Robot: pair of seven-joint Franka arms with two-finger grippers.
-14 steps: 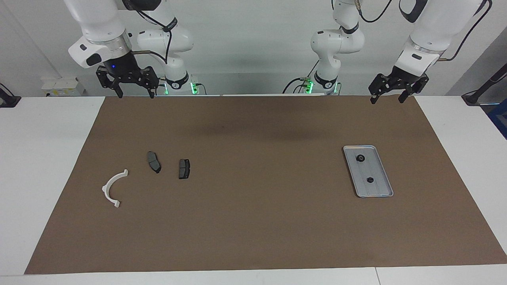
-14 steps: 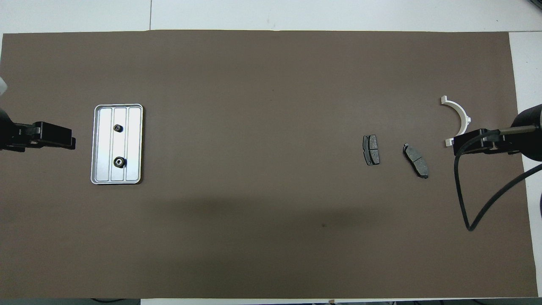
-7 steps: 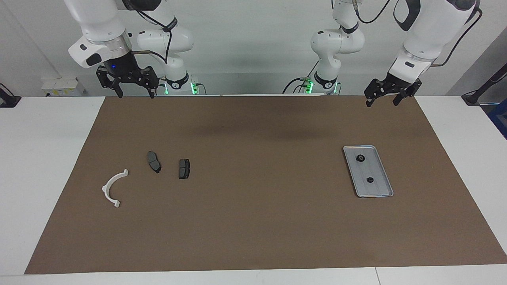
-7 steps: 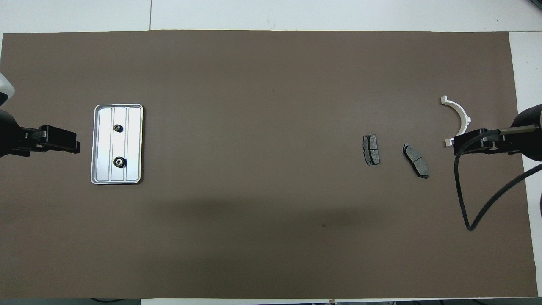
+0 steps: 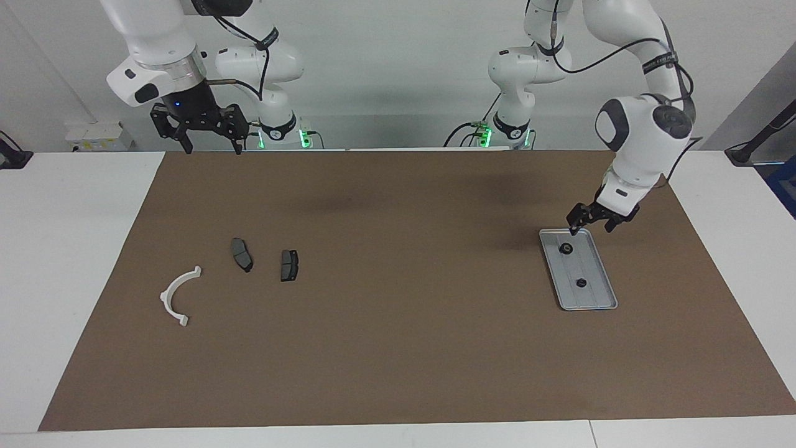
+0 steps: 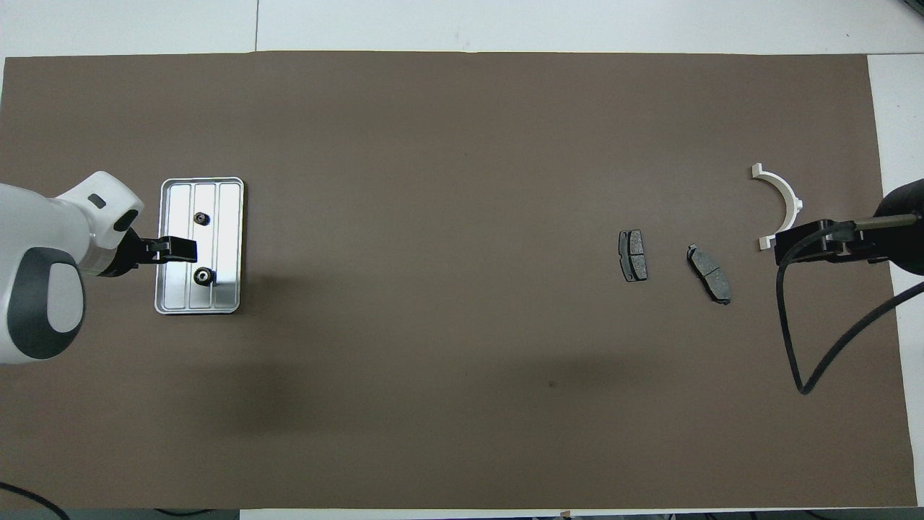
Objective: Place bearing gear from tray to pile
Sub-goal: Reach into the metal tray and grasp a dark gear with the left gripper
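Lowered, left claw (image 5: pixel 589 222) hangs spread over ribbed metal tray (image 5: pixel 598 297).

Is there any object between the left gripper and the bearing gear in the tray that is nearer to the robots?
Nothing visible. The left gripper hangs open over the tray at its end nearer the robots, just above the nearer bearing gear. Only the second gear shares the tray, farther from the robots and clear of the way down.
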